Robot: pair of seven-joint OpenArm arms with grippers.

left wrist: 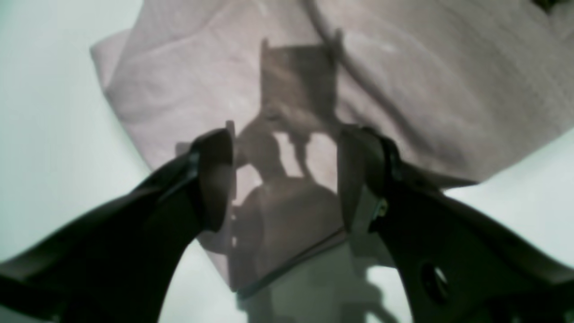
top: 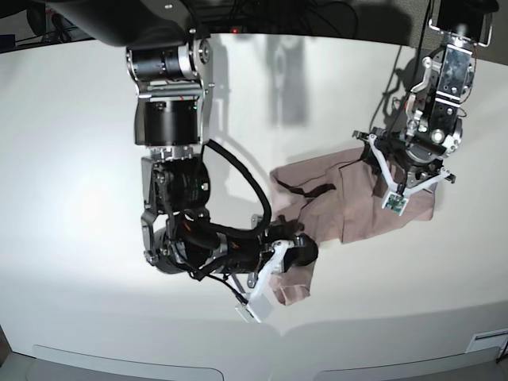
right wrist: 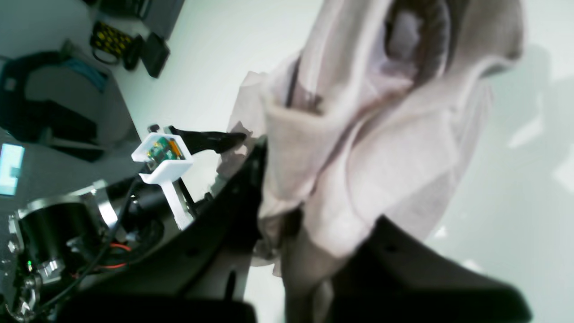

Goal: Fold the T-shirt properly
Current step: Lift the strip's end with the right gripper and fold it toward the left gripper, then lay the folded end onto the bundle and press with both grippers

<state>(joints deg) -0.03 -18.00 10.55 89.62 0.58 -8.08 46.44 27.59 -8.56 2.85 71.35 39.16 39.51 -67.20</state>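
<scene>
White matte surface [top: 79, 198] carries the plain dusty pink-mauve cotton T-shirt [top: 349, 202], crumpled, long axis from 8 to 2 o'clock in the base view; no legible print. Right claw [right wrist: 287, 224] is clamped on bunched shirt fabric. Left claw [left wrist: 284, 175] stands spread above the cloth, holding nothing.

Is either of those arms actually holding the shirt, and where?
The right tool is shut on a bunched edge of the T-shirt; which part is unclear. The left tool is open above it, holding nothing.

Probably a lab: white table [top: 79, 159], cables [top: 238, 178], monitor [right wrist: 10, 168].
</scene>
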